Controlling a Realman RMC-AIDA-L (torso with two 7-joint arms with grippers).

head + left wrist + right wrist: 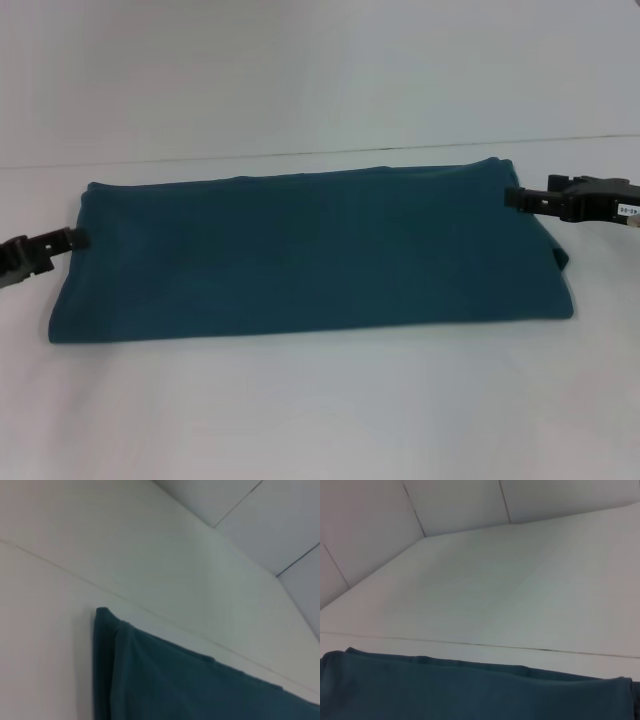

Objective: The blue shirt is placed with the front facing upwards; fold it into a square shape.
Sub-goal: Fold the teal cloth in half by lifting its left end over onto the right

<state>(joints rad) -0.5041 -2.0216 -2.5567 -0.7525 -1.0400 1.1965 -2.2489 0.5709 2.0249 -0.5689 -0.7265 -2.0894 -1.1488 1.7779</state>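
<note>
The blue shirt (310,255) lies flat on the white table as a long, wide band, folded over, with only plain teal cloth showing. My left gripper (78,240) is at the middle of the shirt's left end, its tip above the cloth edge. My right gripper (514,198) is at the far right corner of the shirt, its tip over the cloth. The left wrist view shows a folded corner of the shirt (165,680). A far edge of the shirt (470,690) fills the right wrist view's lower part.
The white table (320,410) spreads around the shirt on all sides. A thin seam line (300,155) runs across the table just behind the shirt's far edge. A small flap of cloth (560,262) sticks out at the shirt's right end.
</note>
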